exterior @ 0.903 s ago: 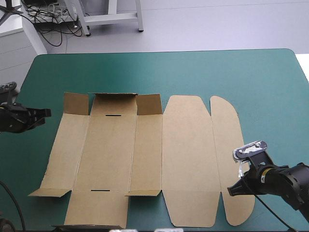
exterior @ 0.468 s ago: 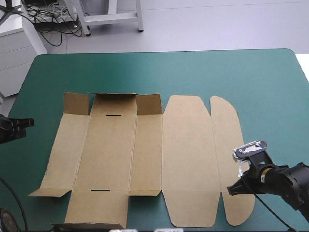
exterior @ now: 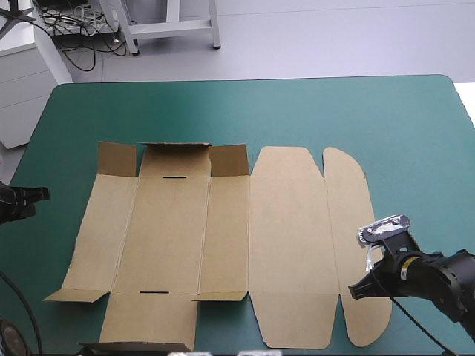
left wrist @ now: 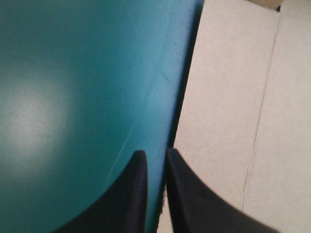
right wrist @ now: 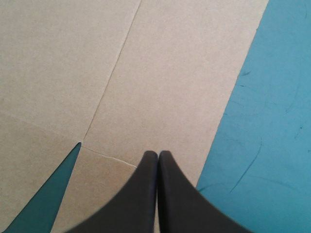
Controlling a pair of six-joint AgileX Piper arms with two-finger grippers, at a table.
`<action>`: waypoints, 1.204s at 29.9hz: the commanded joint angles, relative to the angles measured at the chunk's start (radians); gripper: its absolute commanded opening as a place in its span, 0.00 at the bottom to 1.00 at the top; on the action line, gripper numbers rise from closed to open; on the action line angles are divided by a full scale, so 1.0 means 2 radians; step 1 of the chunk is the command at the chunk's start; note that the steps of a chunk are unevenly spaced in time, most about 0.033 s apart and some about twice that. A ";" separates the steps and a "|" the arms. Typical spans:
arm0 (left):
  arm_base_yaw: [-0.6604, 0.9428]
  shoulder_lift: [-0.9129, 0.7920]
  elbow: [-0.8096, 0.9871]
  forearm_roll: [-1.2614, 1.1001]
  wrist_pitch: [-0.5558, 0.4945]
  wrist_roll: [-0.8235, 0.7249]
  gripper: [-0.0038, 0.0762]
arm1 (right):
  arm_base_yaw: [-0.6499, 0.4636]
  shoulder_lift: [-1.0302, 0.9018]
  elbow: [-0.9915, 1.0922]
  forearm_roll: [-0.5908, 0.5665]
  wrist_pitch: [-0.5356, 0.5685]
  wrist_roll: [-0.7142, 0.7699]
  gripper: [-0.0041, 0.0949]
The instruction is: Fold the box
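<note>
The box (exterior: 289,245) reads to me as plain brown board: matt, faintly fibrous, with pressed crease lines and clean-cut edges. The teal-green worktop cover (exterior: 297,111) looks smooth, with a soft sheen where light pools on it and fine scuff lines across it; I can't tell whether it is cloth or rubber. On the left gripper (left wrist: 154,154) and right gripper (right wrist: 158,153), the black fingers (right wrist: 143,199) look smooth and matt, plastic or rubber.

The left gripper (left wrist: 154,153) and the right gripper (right wrist: 158,153) each bear two smooth black fingers (right wrist: 181,204); each a curved fin narrowing to a point.
</note>
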State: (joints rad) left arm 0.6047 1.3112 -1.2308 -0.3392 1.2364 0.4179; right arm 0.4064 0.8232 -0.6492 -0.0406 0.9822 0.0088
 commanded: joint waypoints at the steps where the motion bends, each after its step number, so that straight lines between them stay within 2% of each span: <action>1: 0.001 -0.008 -0.009 -0.008 0.025 -0.005 0.36 | -0.004 -0.001 -0.011 -0.004 -0.018 -0.004 0.02; 5: 0.001 -0.005 0.024 0.000 0.014 -0.013 0.71 | -0.004 -0.001 -0.011 -0.004 -0.018 -0.011 0.02; 8: 0.001 -0.002 0.059 0.001 0.011 -0.035 0.83 | -0.004 -0.001 -0.011 -0.004 -0.019 -0.013 0.02; 18: 0.001 0.002 0.178 -0.014 -0.044 0.037 0.83 | -0.004 -0.001 -0.011 -0.004 -0.018 -0.019 0.02; 26: 0.001 0.022 0.186 -0.059 -0.076 0.089 0.83 | -0.004 -0.001 -0.011 -0.004 -0.015 -0.020 0.02; 36: 0.001 0.084 0.186 -0.075 -0.061 0.118 0.82 | -0.004 -0.001 -0.011 0.003 -0.006 -0.020 0.02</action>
State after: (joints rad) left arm 0.6047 1.4709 -0.8434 -0.4328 1.0918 0.6269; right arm 0.4064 0.8232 -0.6492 -0.0374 0.9922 -0.0224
